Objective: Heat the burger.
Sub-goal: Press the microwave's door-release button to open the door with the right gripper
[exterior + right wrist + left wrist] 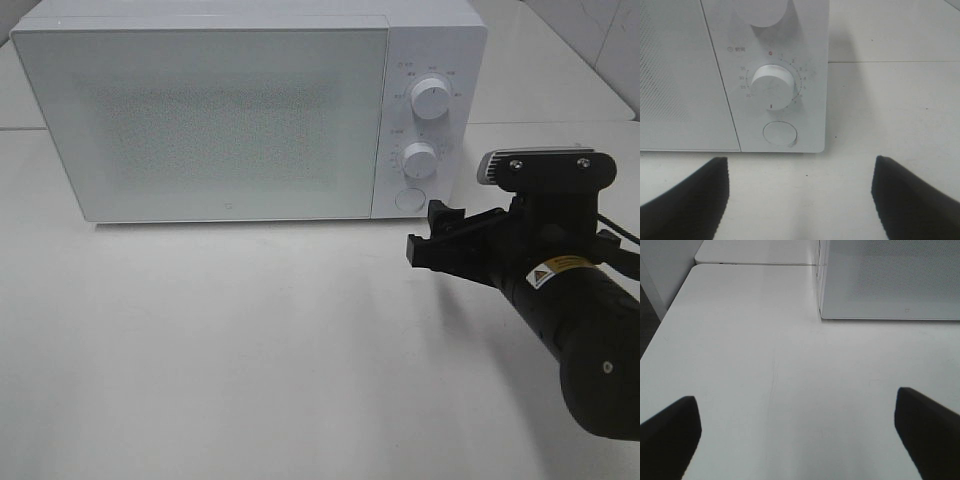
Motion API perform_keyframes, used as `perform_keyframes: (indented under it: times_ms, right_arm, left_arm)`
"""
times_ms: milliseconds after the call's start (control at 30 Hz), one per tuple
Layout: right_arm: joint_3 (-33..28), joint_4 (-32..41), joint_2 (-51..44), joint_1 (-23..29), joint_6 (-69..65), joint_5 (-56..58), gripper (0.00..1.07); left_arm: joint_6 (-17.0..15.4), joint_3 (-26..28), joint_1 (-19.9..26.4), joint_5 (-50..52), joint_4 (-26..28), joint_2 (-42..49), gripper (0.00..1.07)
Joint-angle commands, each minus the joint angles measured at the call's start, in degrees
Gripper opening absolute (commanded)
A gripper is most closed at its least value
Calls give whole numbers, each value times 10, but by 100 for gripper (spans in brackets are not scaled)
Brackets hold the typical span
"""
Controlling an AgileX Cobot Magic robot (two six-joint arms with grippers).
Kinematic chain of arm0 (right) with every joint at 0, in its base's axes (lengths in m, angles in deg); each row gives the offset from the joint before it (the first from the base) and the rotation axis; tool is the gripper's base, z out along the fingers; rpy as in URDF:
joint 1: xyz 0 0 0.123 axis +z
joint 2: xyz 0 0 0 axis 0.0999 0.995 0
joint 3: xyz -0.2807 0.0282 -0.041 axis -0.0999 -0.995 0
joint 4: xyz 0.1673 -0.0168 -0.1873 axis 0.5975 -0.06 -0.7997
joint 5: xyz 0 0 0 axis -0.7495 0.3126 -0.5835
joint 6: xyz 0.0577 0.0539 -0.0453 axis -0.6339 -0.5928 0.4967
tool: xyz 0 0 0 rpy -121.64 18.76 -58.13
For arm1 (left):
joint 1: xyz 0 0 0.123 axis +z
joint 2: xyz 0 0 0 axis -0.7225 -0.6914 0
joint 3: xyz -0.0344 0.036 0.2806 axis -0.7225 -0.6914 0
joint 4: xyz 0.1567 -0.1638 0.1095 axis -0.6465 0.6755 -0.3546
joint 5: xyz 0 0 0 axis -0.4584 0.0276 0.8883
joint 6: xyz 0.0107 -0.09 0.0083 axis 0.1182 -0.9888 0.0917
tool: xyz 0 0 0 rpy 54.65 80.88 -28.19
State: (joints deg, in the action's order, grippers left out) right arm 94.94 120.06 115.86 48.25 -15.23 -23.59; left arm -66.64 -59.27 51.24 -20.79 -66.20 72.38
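The burger is out of view in every frame. The white microwave (220, 120) stands at the back of the table with its door shut; its frosted door hides the inside. My right gripper (428, 232) is open and empty, just in front of the microwave's lower right corner. In the right wrist view the right gripper (800, 165) faces the lower knob (772, 87) and the round button (780, 133), a short way off. My left gripper (796, 397) is open and empty above bare table, left of the microwave (890, 280). The left arm does not show in the exterior high view.
The control panel carries an upper knob (430, 98), a lower knob (420, 158) and a round button (408, 198). The white table (250, 350) spreads in front of the microwave. A table seam (755, 263) runs behind it. A tiled wall (600, 40) stands at the back right.
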Motion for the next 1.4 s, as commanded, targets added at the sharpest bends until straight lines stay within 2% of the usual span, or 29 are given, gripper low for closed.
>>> perform_keyframes:
  times_ms: [33,400,467,767,800,967,1033,1233,1300,1367,1400]
  right_arm:
    - [9,13,2,13,8,-10,76]
    - [13,36,4,23,-41,7,76]
    - [13,36,4,23,-120,7,76]
    - [13,34,4,23,-306,8,73]
    - [13,32,4,23,-373,14,71]
    - [13,32,4,23,-501,22,65]
    - [13,30,4,23,-613,22,57]
    - [13,30,4,23,-727,27,47]
    - [13,30,4,23,-796,33,38]
    - [13,30,4,23,-817,34,35]
    - [13,30,4,23,-847,34,28]
  left_arm:
    - [-3,-2,-3,4,1,13,101]
    - [-3,-2,-3,4,1,13,101]
    - [-3,-2,-3,4,1,13,101]
    - [-3,-2,-3,4,1,13,101]
    - [-3,-2,-3,4,1,13,101]
    - [-3,-2,-3,4,1,13,101]
    - [-3,-2,-3,4,1,13,101]
    - [-3,-2,-3,4,1,13,101]
    - [-3,-2,-3,4,1,13,101]
    - [-3,-2,-3,4,1,13,101]
    - [-3,-2,-3,4,1,13,101]
